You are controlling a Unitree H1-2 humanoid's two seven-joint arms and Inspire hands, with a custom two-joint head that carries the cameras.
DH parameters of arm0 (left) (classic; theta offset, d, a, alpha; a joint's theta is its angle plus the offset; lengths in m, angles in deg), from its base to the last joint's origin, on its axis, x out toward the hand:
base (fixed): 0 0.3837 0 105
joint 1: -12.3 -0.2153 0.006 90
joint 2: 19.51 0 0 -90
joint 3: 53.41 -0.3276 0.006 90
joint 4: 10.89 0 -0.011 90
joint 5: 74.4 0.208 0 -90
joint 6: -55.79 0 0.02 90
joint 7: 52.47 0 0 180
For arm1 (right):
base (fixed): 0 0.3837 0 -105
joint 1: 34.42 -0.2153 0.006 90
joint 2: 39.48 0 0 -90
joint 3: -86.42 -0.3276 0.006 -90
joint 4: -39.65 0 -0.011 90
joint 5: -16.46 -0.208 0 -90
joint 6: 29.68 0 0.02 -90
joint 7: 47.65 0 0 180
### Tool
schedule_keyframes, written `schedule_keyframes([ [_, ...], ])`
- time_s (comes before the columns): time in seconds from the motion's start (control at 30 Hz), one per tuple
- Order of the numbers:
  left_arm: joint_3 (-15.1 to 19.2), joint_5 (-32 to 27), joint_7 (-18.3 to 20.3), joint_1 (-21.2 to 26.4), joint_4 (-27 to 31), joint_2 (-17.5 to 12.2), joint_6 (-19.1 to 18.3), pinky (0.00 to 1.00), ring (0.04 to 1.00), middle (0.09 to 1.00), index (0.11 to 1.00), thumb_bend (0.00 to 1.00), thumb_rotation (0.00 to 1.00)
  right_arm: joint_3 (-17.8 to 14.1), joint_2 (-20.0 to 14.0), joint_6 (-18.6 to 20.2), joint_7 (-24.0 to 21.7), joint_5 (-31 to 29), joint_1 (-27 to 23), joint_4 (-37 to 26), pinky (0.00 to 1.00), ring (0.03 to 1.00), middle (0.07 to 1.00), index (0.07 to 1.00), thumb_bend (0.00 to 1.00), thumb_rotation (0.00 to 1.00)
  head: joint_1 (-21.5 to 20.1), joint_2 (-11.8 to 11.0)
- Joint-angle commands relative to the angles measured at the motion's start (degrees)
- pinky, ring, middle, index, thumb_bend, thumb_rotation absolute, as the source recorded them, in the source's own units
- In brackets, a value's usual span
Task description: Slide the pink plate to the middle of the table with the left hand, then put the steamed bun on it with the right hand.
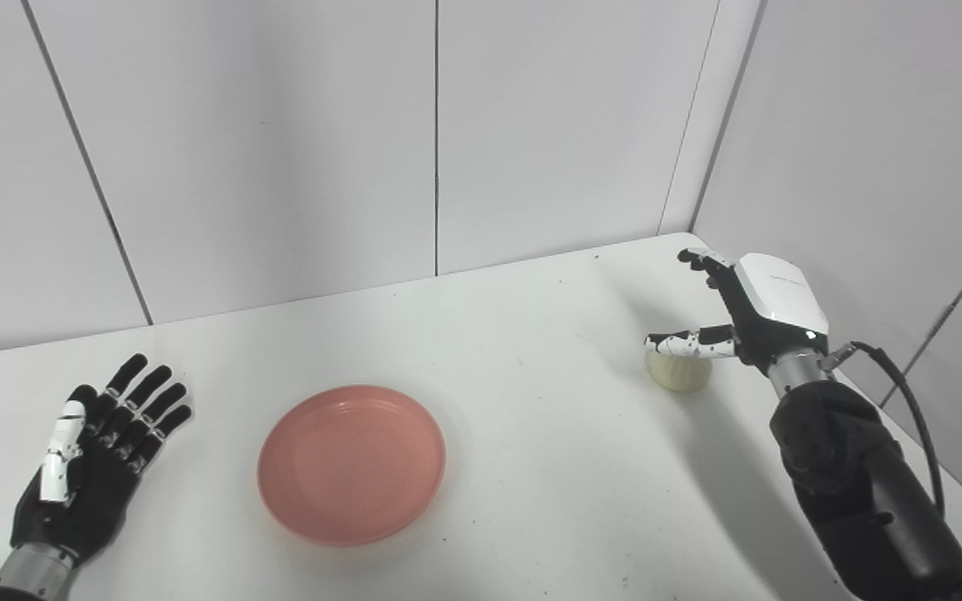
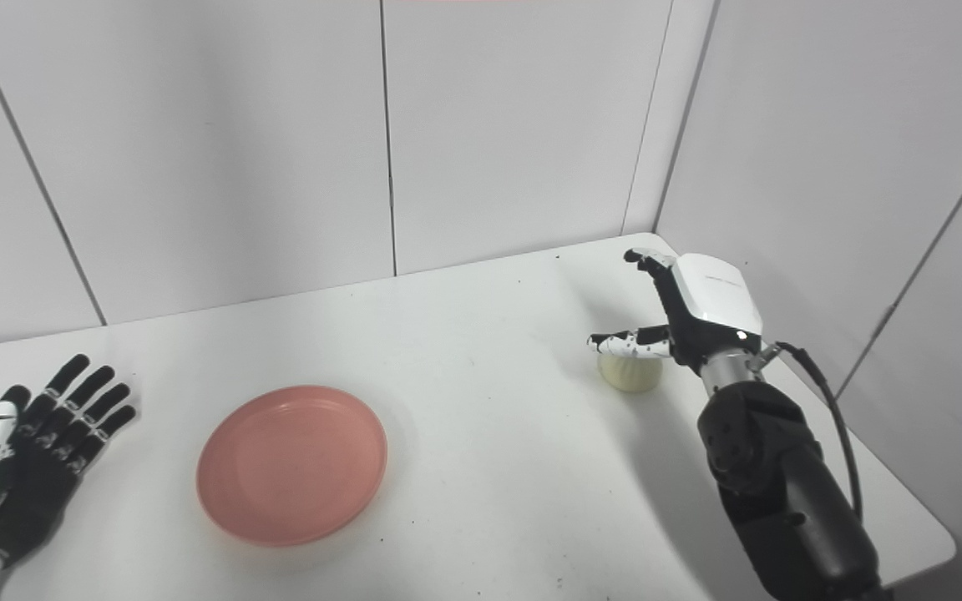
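- Steamed bun (image 1: 678, 373) sits on the table (image 1: 531, 467) toward the right rear, well apart from the pink plate (image 1: 351, 463).
- Right hand (image 1: 748, 313) is right at the bun — thumb stretched across its top, the other fingers (image 1: 702, 260) raised and spread behind it, nothing gripped yet; whether the thumb touches the bun I cannot tell.
- Bun is round and squat, with no long axis to line up with.
- Pink plate lies empty near the front of the table, about mid-width — so the carry, I judge, goes leftward and toward the robot.
- Left hand (image 1: 93, 455) hovers above the table left of the plate, fingers apart, holding nothing.
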Motion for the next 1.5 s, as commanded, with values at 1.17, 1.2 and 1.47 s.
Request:
schedule_keyframes([
  [1.17,-0.3,1.8,-2.3,-8.0,-2.4,-1.3,-4.5,0.87,0.876,0.896,0.903,0.5,0.88,6.0,-2.4,1.5,0.1,-2.2,-8.1,14.9,0.58,0.716,0.79,0.79,0.89,0.47,-0.2,2.2],
  [1.2,-0.3,1.7,-2.3,-8.1,-2.1,-1.3,-4.6,0.87,0.876,0.897,0.904,0.5,0.88,6.2,-2.4,1.7,0.0,-2.3,-8.3,15.2,0.57,0.715,0.791,0.79,0.89,0.47,-0.2,2.2],
  [1.47,-0.8,1.9,-3.5,-8.9,0.5,-1.1,-5.5,0.86,0.867,0.889,0.896,0.51,0.85,7.5,-3.4,2.5,-0.5,-2.5,-9.9,18.4,0.59,0.738,0.806,0.796,0.88,0.45,0.0,2.4],
])
